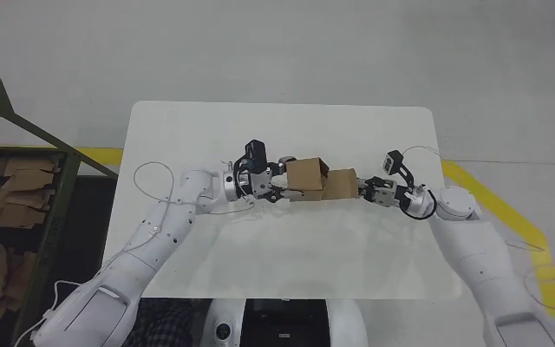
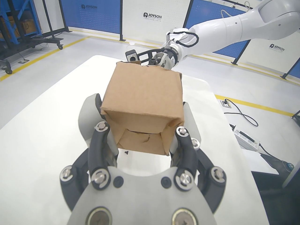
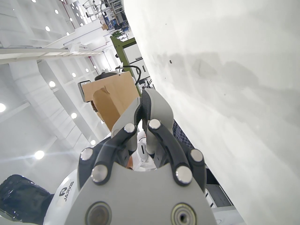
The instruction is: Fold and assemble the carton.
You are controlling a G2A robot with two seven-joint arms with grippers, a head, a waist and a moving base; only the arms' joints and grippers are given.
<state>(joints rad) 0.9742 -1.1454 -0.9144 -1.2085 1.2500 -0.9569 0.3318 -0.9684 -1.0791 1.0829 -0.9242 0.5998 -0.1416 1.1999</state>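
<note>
L pincer (image 2: 140,101) clamps carton (image 1: 307,176) sides; R pincer (image 3: 142,99) pressed together at far flap (image 1: 342,182). Keep L firm, fold flap square along crease.

Place: an industrial robot lab or factory test hall.
Fencing: blue and white perforated partition panels (image 2: 98,12) on black posts close the work cell off from the hall.
Floor: smooth grey, with yellow lines (image 1: 97,156) marked on both sides of the white table (image 1: 347,130).
Storage: a blue steel rack (image 2: 14,8) stands on the floor; a bin of flat cardboard (image 1: 26,186) sits left of the table.
Ceiling: high and white, with rows of round lights (image 3: 47,28).
Wiring: a power strip (image 2: 246,139) and loose cables lie on the floor beside the table.
</note>
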